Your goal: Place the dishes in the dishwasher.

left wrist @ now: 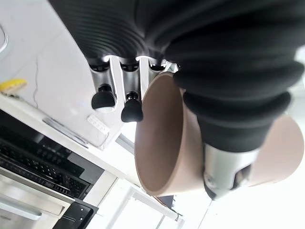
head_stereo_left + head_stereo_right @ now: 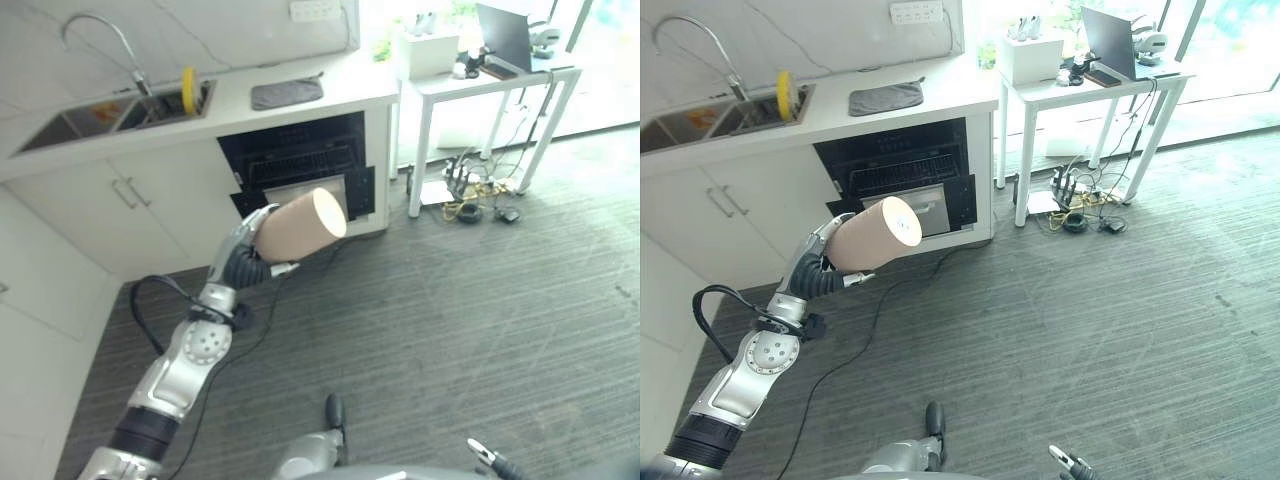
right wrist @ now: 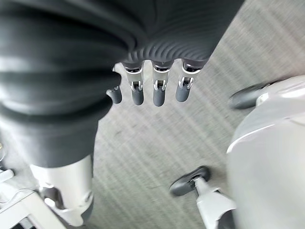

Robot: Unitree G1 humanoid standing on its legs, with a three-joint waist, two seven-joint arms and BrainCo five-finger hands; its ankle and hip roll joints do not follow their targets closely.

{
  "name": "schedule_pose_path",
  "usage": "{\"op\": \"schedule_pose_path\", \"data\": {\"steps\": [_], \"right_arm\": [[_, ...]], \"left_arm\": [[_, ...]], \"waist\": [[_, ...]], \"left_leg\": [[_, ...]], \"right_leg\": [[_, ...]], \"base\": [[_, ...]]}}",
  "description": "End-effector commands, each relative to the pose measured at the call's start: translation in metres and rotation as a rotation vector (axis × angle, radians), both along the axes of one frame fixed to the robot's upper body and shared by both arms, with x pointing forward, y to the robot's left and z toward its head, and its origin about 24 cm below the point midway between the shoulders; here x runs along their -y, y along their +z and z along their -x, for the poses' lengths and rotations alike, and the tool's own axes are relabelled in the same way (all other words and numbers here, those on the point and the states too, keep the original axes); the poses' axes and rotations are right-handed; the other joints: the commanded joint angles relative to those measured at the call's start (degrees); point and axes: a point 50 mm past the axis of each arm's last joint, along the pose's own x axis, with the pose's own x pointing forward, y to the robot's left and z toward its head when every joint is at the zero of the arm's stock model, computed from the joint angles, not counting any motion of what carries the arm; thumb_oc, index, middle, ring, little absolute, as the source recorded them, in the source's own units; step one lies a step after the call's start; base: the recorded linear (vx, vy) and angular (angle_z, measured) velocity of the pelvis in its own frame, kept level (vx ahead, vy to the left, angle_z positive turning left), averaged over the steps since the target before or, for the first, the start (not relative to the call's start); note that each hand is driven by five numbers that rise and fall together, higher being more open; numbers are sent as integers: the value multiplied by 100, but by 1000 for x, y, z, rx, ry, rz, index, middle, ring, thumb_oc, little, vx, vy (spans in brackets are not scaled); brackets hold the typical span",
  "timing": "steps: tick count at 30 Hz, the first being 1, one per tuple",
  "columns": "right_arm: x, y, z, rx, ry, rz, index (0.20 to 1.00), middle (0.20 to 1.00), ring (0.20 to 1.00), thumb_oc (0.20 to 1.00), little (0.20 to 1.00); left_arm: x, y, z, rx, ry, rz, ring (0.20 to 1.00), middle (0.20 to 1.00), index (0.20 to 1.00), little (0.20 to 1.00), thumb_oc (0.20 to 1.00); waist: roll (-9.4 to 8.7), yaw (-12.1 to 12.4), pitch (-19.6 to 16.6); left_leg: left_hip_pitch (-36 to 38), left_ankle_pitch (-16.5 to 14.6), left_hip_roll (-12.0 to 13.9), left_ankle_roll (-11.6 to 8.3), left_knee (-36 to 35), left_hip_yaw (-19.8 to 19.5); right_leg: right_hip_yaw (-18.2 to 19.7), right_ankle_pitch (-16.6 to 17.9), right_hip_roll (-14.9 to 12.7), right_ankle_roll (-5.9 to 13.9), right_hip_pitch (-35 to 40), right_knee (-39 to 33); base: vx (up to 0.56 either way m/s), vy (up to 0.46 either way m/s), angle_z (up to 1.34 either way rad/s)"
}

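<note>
**Cup carried toward the open dishwasher**

Held in the left robot hand [image 2: 243, 258]: a tan cup [image 2: 300, 225], tipped on its side with the pale closed base turned away from the arm and toward the room. Fingers and thumb curled round the cup wall, as seen close up in the left wrist view, where the thumb presses the outside and the fingertips [image 1: 131, 110] sit beside the rim. Probably gripped that way to keep the cup steady during the carry and ready for tilting into a rack.

Raised in the air above the grey floor [image 2: 470, 300], in front of the dishwasher [image 2: 298, 165], not yet inside. Dishwasher open under the bench [image 2: 300, 105], its dark racks in plain sight. Seemingly left open to take the load without a second hand.

Right robot hand [image 3: 147, 90] hanging low over the floor, fingers straight and relaxed, holding nothing. Likely kept idle and out of the way.

On the bench: a sink [image 2: 110, 115] with a yellow item at its edge, and a grey mat [image 2: 287, 93].
</note>
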Motion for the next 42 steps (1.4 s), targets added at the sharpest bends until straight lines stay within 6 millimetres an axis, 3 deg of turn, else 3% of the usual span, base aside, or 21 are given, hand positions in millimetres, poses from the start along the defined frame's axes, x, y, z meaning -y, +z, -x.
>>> {"op": "schedule_pose_path", "data": {"steps": [1,4,8,10,11,12,13,14,15,16,21,23,24,25,30,32,34,36,37,38,42], "right_arm": [[-12,1,-11,41,13,8,1000,1000,1000,1000,1000],[-17,0,-8,52,-34,-1,1000,1000,1000,1000,1000],[-24,-1,-3,62,-48,-18,1000,1000,1000,1000,1000],[-27,-1,-4,80,-22,-21,1000,1000,1000,1000,1000],[-27,0,-6,84,-16,-21,1000,1000,1000,1000,1000],[-26,1,-9,93,-11,-20,1000,1000,1000,1000,1000],[-24,2,-11,100,-16,-21,1000,1000,1000,1000,1000],[-23,2,-12,101,-19,-22,1000,1000,1000,1000,1000],[-22,3,-17,100,-18,-22,1000,1000,1000,1000,1000],[-22,2,-18,98,-15,-21,1000,1000,1000,1000,1000],[-26,-1,-15,70,-23,-27,1000,1000,1000,1000,1000],[-27,-2,-14,56,-17,-20,1000,1000,1000,1000,1000],[-23,-1,-14,48,-14,1,1000,1000,1000,1000,1000],[-22,-1,-15,48,-17,2,1000,1000,1000,1000,1000],[-11,2,-17,48,-13,28,1000,1000,1000,1000,1000],[-4,3,-15,37,-18,47,1000,1000,1000,1000,1000],[1,3,-12,25,-41,57,1000,1000,1000,1000,1000],[7,4,-11,17,-44,63,1000,1000,1000,1000,1000],[9,4,-9,13,-43,67,1000,1000,1000,1000,1000],[13,5,-7,13,-54,77,1000,1000,1000,1000,1000],[20,5,2,12,-75,89,1000,1000,1000,1000,1000]], "left_arm": [[4,47,-6,194,-46,19,200,200,200,200,200],[8,52,-11,209,-74,-3,200,200,200,200,200],[9,54,-15,205,-67,-24,200,200,200,200,200],[2,52,-16,198,-29,-14,200,200,200,200,200],[1,52,-16,198,-24,-14,200,200,200,200,200],[0,52,-16,205,-19,-19,200,200,200,200,200],[0,53,-16,218,0,-23,200,200,200,200,200],[0,53,-17,221,5,-26,200,200,200,200,200],[-3,54,-16,227,20,-36,200,200,200,200,200],[-5,53,-14,227,20,-42,200,200,200,200,200],[-3,50,-12,223,7,-58,200,200,200,200,200],[0,49,-13,219,6,-51,200,200,200,200,200],[4,48,-12,219,6,-40,200,200,200,200,200],[4,49,-12,219,7,-38,200,200,200,200,200],[6,52,-13,229,13,-13,200,200,200,200,200],[8,52,-15,227,11,4,200,200,200,200,200],[12,52,-16,229,5,12,200,200,200,200,200],[13,53,-17,232,6,18,200,200,200,200,200],[12,53,-17,232,8,23,200,200,200,200,200],[12,54,-17,234,17,50,200,200,200,200,200],[10,54,-15,230,-2,89,200,200,200,200,200]], "waist": [[186,74,-122],[129,27,-182],[127,-30,-206],[244,-139,-120],[256,-166,-92],[239,-238,-14],[174,-319,76],[142,-339,99],[121,-390,167],[134,-388,168],[114,-306,-7],[111,-303,-85],[126,-299,-195],[126,-300,-202],[84,-345,-224],[30,-364,-193],[22,-349,-123],[83,-348,-55],[151,-356,-36],[305,-387,-24],[395,-435,-28]], "left_leg": [[-47,-642,360,-728,210,-305],[176,-808,166,-468,70,-295],[456,-959,-51,-216,-109,-394],[828,-1044,-20,-197,-258,-453],[890,-1046,-4,-220,-283,-457],[1031,-1073,23,-294,-351,-510],[1180,-1147,22,-366,-407,-595],[1226,-1192,6,-378,-420,-620],[1496,-1395,42,-393,-527,-703],[1553,-1467,62,-389,-543,-719],[1590,-1545,173,-477,-543,-552],[1623,-1533,252,-538,-543,-505],[1651,-1489,384,-656,-463,-485],[1640,-1492,397,-668,-427,-491],[1361,-1687,410,-713,332,-594],[1086,-1792,366,-734,1004,-478],[702,-1544,530,-836,1581,-404],[549,-1350,700,-921,1550,-397],[583,-1152,865,-1017,1278,-371],[782,-582,1391,-1280,251,-392],[966,-263,1819,-1461,-337,-468]], "right_leg": [[-175,395,86,164,-993,112],[-213,750,-25,370,-1285,1008],[-109,1334,85,607,-1799,2403],[-232,1345,-18,519,-2731,2818],[-268,1295,-6,492,-2829,2680],[-293,1313,-82,465,-2928,2042],[-290,1512,-258,487,-2951,933],[-268,1637,-338,520,-2987,647],[-225,2066,-549,688,-3221,79],[-214,2083,-572,722,-3267,38],[-488,1815,-515,708,-2778,-354],[-511,1687,-419,633,-2550,-504],[-446,1431,-180,431,-2238,-641],[-439,1405,-157,408,-2218,-640],[-288,1156,22,176,-2098,-534],[-276,1077,19,82,-1981,-504],[-340,1029,16,-14,-1884,-490],[-372,978,41,-47,-1853,-441],[-403,922,52,-34,-1830,-411],[-454,754,-18,29,-1740,-363],[-418,588,-239,117,-1702,-137]], "base": [[327,269,7],[188,205,32],[115,106,30],[128,93,4],[154,-19,-23],[185,-151,-19],[188,-189,-5],[225,-275,19],[171,-222,23],[169,-224,29],[96,-158,18],[183,-236,38],[213,-262,34],[194,-265,27],[81,-122,1],[90,-59,7],[76,-6,32],[102,110,58],[261,504,21],[262,539,-4],[225,500,8]]}}
